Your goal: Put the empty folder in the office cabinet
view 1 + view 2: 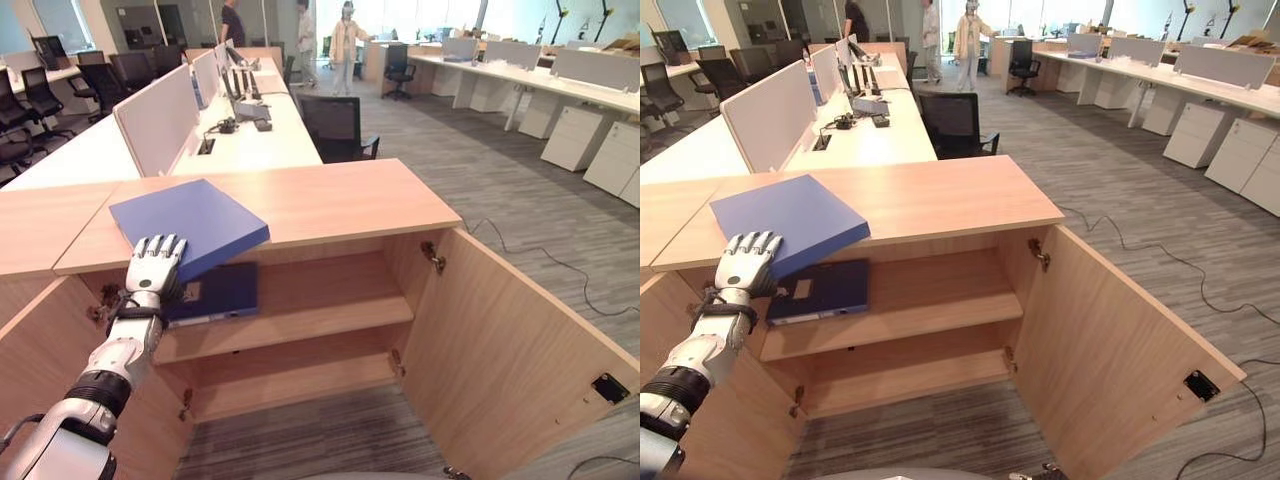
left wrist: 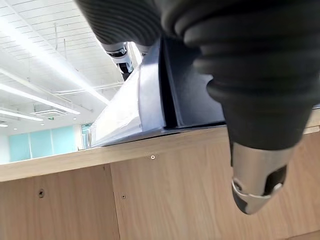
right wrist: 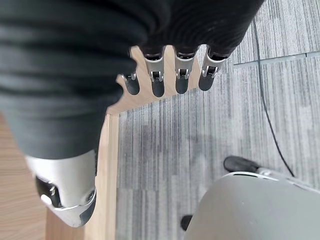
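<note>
Blue and stiff, the folder (image 1: 190,224) lies on the cabinet (image 1: 330,200) top, overhanging its near edge, with your left hand (image 1: 155,262) open at its near corner, so keep it level; your right hand (image 3: 170,75) hangs with fingers relaxed.

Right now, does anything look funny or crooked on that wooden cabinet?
Yes. The flat blue folder sits askew on the light wooden cabinet top, one corner jutting past the front edge. The left hand is open at its near edge. A darker blue folder lies flat on the shelf below.
</note>
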